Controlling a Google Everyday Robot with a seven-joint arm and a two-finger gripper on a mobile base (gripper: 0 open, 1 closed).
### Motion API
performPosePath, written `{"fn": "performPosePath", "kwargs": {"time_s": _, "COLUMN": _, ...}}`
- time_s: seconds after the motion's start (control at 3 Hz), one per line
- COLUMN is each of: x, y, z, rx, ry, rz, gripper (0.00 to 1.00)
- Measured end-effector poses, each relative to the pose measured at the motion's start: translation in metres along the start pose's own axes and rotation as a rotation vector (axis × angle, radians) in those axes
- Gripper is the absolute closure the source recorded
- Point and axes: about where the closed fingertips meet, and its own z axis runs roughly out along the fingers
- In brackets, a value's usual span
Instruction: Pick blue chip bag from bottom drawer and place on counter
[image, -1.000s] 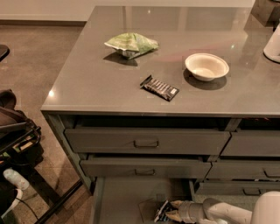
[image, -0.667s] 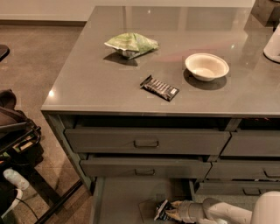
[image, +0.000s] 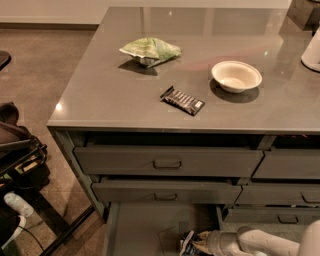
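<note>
The bag (image: 187, 243) lies in the drawer (image: 140, 227), right at the tip of the gripper (image: 199, 242); whether it is gripped cannot be told. If only a foil edge is caught, it could be dropped before the counter (image: 125, 95) above is reached.

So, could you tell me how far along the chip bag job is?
Done: the bottom drawer is pulled open. In hand: the gripper is down inside it, right at the blue chip bag, which sits low in the drawer. Left: lifting the bag out and setting it on the counter.
</note>
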Motion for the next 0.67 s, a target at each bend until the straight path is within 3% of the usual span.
{"fn": "performPosePath", "kwargs": {"time_s": 0.33, "x": -0.046, "y": 0.022, "z": -0.062, "rx": 0.004, "ry": -0.05, "rz": 0.018, "gripper": 1.0}}
{"fn": "performPosePath", "kwargs": {"time_s": 0.67, "x": -0.105, "y": 0.051, "z": -0.131, "rx": 0.064, "ry": -0.112, "rz": 0.006, "gripper": 1.0}}
